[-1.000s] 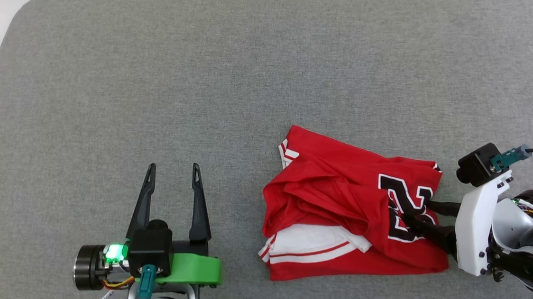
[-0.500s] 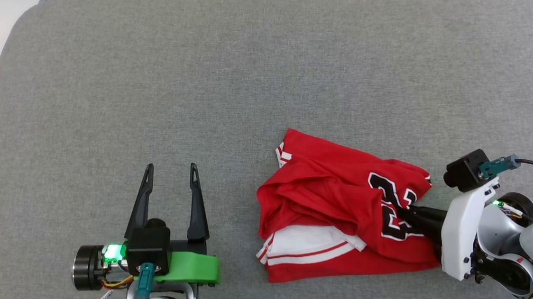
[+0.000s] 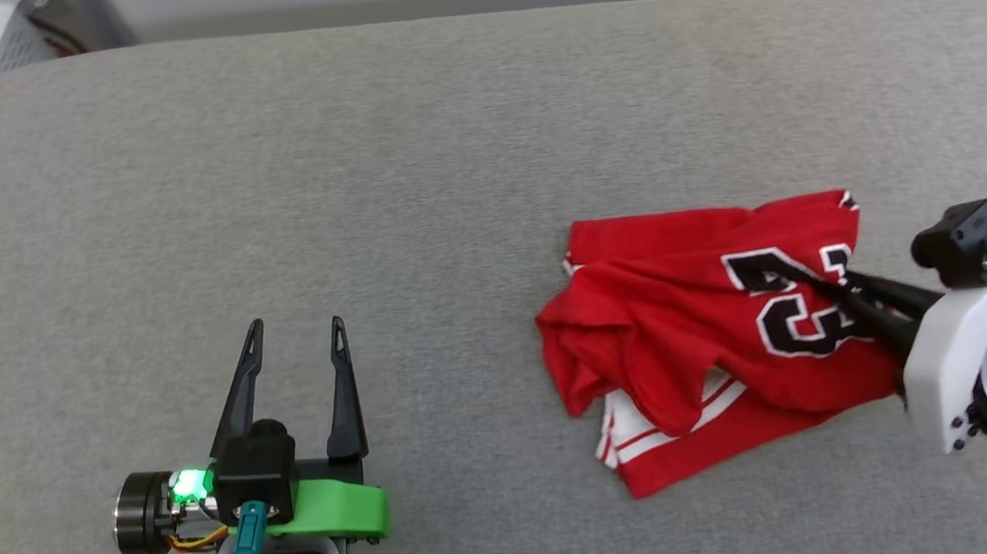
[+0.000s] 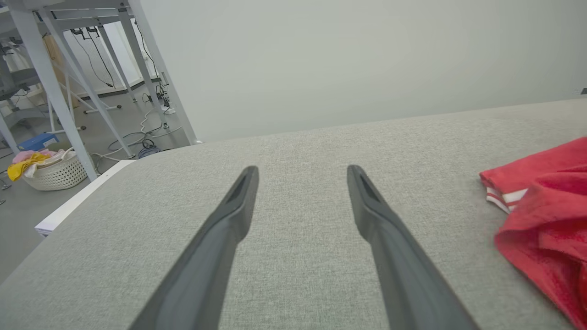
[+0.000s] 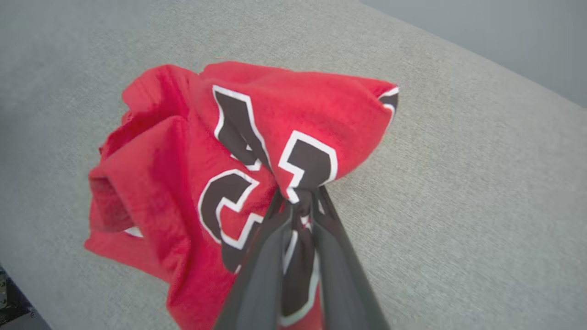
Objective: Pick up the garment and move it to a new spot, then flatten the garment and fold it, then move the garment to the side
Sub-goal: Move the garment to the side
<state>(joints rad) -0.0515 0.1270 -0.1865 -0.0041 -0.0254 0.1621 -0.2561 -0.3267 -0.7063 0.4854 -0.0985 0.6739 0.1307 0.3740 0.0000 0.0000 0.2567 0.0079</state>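
Observation:
The garment (image 3: 709, 330) is a crumpled red T-shirt with a black-and-white number, lying bunched at the right of the grey cushion (image 3: 416, 186). White striped sleeve trim (image 3: 638, 428) peeks out below it. My right gripper (image 3: 820, 286) is shut on the garment at the number print, pinching a fold that rises off the surface; the right wrist view shows the garment (image 5: 220, 174) gathered between the fingers (image 5: 261, 270). My left gripper (image 3: 295, 328) rests open at the lower left, apart from the garment, with bare cushion between its fingers (image 4: 229, 220). The garment's edge (image 4: 545, 215) lies to its right.
The cushion's rounded far edge (image 3: 473, 14) meets a pale wall. Beyond its left end, the left wrist view shows white table legs (image 4: 151, 64), floor cables and a basket of cloth (image 4: 50, 169). Bare cushion stretches across the left and middle.
The head camera has shifted. My right gripper has lifted and dragged the garment rightward and farther away, turning it a little. The left gripper has kept its place.

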